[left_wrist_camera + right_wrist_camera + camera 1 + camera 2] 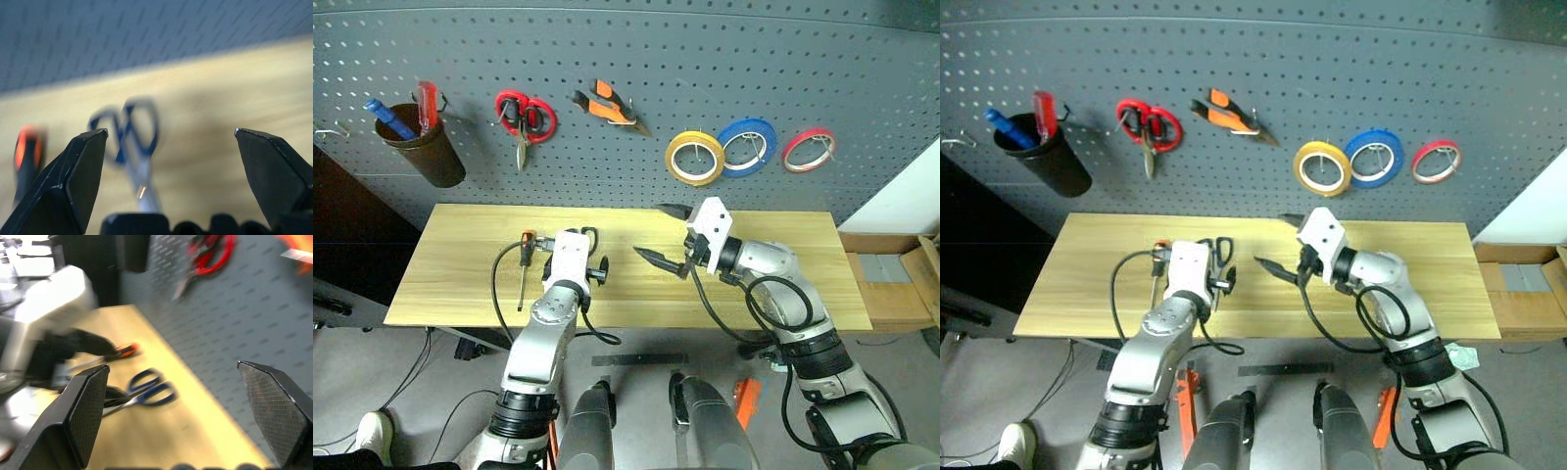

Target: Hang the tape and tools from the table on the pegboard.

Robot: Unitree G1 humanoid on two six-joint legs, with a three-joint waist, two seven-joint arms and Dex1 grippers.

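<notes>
From the head camera, the yellow tape (pixel 695 158) is already on the pegboard (pixel 636 69): a thin yellow ring with a big hollow middle, hanging right beside the blue ring (pixel 747 146), with the red ring (pixel 808 149) further along. The orange-and-black pliers (pixel 609 106) hang there too, next to the red-handled scissors (pixel 525 118) and a dark cup (pixel 423 147) holding tools. On the table (pixel 783 250) an orange-handled screwdriver (pixel 525 264) lies just beside the left gripper (pixel 590 257). The right gripper (pixel 664 235) hovers mid-table, fingers spread wide, empty.

Left wrist cam: black fingers wide apart, nothing between them, blue-handled scissors (pixel 131 142) lying flat on the wood ahead, pretty blurry.

Right wrist cam: same scissors, handles toward the pegboard, left gripper close by them.
</notes>
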